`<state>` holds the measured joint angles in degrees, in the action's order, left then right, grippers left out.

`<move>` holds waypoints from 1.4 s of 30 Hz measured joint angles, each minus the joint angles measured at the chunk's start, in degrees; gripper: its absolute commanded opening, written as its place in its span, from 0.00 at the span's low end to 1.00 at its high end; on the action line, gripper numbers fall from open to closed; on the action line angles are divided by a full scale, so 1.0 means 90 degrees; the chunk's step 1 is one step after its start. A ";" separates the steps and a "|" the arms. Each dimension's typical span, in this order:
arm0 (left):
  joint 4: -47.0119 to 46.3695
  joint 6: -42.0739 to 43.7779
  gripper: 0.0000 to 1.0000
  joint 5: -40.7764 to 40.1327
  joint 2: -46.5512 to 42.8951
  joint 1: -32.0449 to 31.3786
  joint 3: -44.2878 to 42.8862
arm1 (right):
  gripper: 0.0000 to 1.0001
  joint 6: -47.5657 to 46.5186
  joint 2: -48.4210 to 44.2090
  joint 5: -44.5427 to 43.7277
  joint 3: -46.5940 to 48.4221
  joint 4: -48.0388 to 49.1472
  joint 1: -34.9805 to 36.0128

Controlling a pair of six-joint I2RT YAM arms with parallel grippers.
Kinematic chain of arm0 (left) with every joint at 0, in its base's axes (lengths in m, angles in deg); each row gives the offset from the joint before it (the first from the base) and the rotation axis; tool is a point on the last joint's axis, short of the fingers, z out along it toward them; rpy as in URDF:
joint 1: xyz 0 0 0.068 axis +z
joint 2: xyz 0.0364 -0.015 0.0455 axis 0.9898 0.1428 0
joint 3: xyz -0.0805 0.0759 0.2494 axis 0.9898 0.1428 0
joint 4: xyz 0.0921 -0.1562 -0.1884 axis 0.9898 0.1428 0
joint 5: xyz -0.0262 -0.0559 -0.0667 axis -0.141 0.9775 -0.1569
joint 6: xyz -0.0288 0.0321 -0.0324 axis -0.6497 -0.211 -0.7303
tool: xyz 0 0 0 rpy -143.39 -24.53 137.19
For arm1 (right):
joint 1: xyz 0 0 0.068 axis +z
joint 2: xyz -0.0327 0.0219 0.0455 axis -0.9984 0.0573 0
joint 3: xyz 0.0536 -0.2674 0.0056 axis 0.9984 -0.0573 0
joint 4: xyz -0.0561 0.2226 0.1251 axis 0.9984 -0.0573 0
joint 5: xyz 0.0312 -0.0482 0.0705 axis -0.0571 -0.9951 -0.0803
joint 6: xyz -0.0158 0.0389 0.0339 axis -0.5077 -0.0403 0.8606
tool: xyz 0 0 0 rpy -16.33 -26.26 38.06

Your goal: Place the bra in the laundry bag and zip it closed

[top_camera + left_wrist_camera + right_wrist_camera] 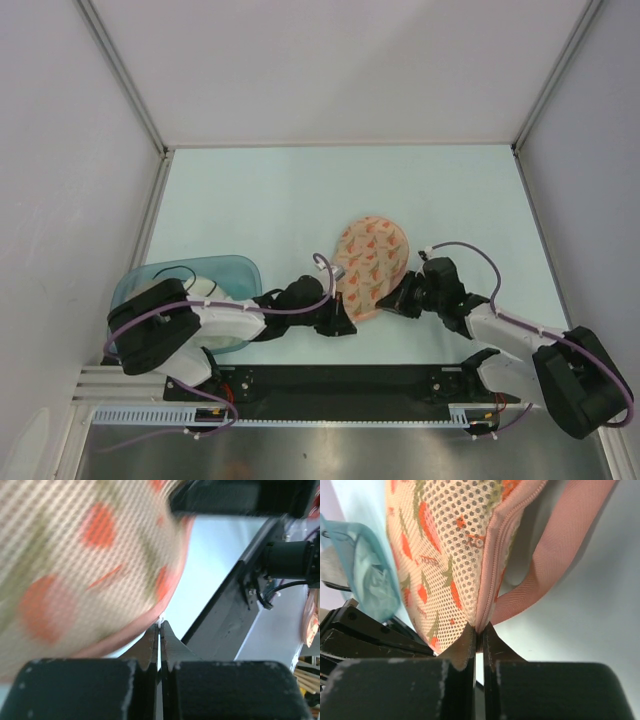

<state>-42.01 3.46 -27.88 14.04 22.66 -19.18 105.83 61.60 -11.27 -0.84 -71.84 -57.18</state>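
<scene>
The laundry bag [370, 262] lies on the pale table, peach mesh with orange-red triangles, its two halves together. The bra is hidden. My left gripper [347, 320] is at the bag's near-left rim. In the left wrist view its jaws [160, 623] are shut on a small white piece at the pink rim, seemingly the zip pull, under the bag [90, 555]. My right gripper [397, 299] is at the bag's near-right rim. In the right wrist view it [479, 628] is shut on the zipped seam of the bag [445, 545], beside a pink carry loop [560, 550].
A translucent teal tub [190, 285] holding a white garment stands at the near left, behind the left arm; it also shows in the right wrist view [365, 575]. A black base rail [340, 385] runs along the near edge. Grey walls enclose the table.
</scene>
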 measured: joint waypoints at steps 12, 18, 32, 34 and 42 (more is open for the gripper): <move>0.0641 0.0342 0.00 -0.0556 -0.0588 0.0138 0.0075 | 0.34 -0.2433 0.1149 0.1358 0.1717 -0.1535 -0.1314; 0.0913 0.0471 0.00 -0.0270 -0.0376 0.0155 -0.0272 | 0.81 -0.2900 0.1081 0.1064 0.2132 -0.1778 -0.1302; 0.0821 0.0466 0.00 0.0296 0.0389 0.0155 -0.1387 | 0.95 -0.0561 -0.1894 -0.0816 0.0576 -0.1960 0.0532; 0.0818 0.0464 0.00 0.0347 0.0415 0.0155 -0.1404 | 0.83 -0.0104 -0.2030 -0.1061 0.0243 -0.1676 0.0784; 0.0789 0.0440 0.00 0.0427 0.0432 0.0155 -0.1382 | 0.52 0.0838 -0.1868 -0.1666 -0.0175 -0.0784 0.1098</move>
<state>-34.91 7.42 -24.03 17.93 24.05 -31.61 113.37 44.80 -26.27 -2.42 -78.90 -47.30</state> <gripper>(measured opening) 0.007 0.551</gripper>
